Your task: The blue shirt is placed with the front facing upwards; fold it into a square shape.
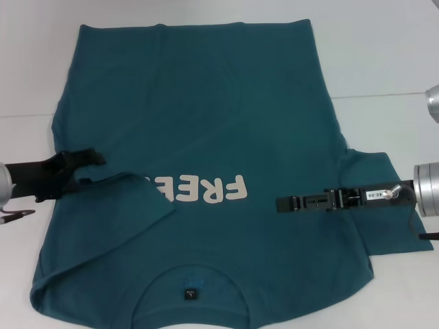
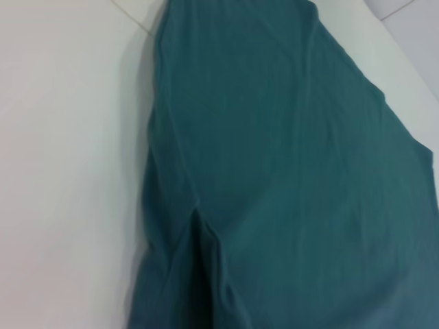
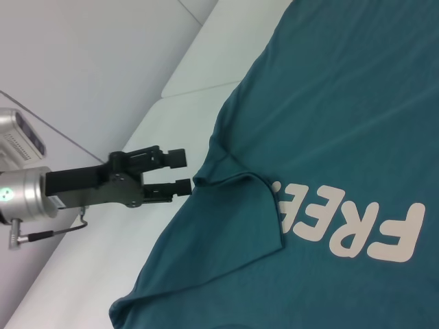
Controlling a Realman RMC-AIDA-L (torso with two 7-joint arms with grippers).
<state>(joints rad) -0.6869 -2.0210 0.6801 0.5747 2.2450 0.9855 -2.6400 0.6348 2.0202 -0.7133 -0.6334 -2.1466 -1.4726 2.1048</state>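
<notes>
The blue shirt [image 1: 199,116] lies flat on the white table, front up, with its collar and small dark neck label [image 1: 190,293] nearest me. Its left sleeve [image 1: 130,199] is folded inward over the body and covers the end of the cream "FREE" print [image 1: 212,188]. My left gripper [image 1: 91,168] is open at the shirt's left edge, its fingertips right beside the folded sleeve [image 3: 236,212]; the right wrist view shows this gripper [image 3: 182,171] too. My right gripper [image 1: 280,203] hovers over the chest, just right of the print. The right sleeve [image 1: 384,219] lies spread out.
The white table [image 1: 384,55] extends past the shirt on the far side and on both flanks, with a seam line running across it on the right. The shirt's hem reaches close to the far edge. A thin cable [image 1: 17,216] hangs by my left arm.
</notes>
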